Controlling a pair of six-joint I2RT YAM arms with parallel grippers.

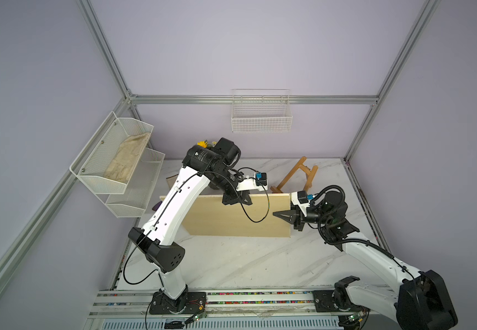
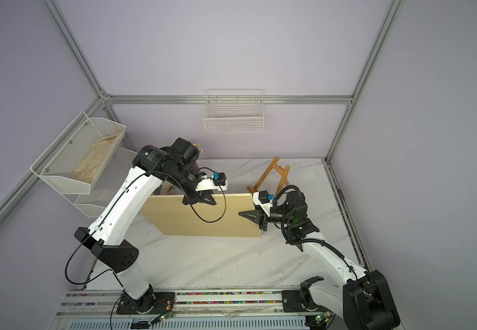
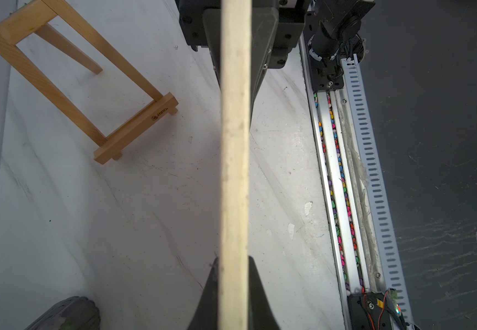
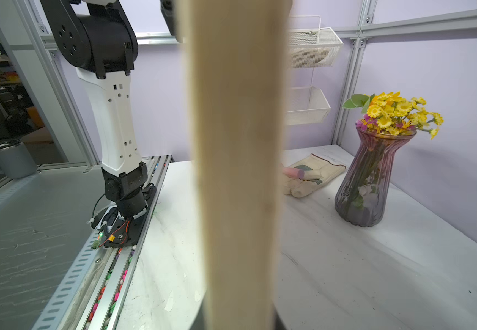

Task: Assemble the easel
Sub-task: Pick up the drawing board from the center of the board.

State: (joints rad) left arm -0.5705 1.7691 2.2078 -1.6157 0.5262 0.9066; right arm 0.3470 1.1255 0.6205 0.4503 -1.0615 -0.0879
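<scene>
Plywood board (image 1: 217,221) held by left tool (image 1: 237,200), right tool (image 1: 278,214).

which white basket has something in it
The upper mesh basket, holding a beige cloth; the lower mesh basket and the back-wall wire basket look empty.

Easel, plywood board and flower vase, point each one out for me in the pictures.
easel (image 3: 136,128): left wrist view, on the front ledge strip.
plywood board (image 1: 220,223): in a top view, on its broad pale face.
flower vase (image 4: 366,183): right wrist view, on the purple glass body.
</scene>
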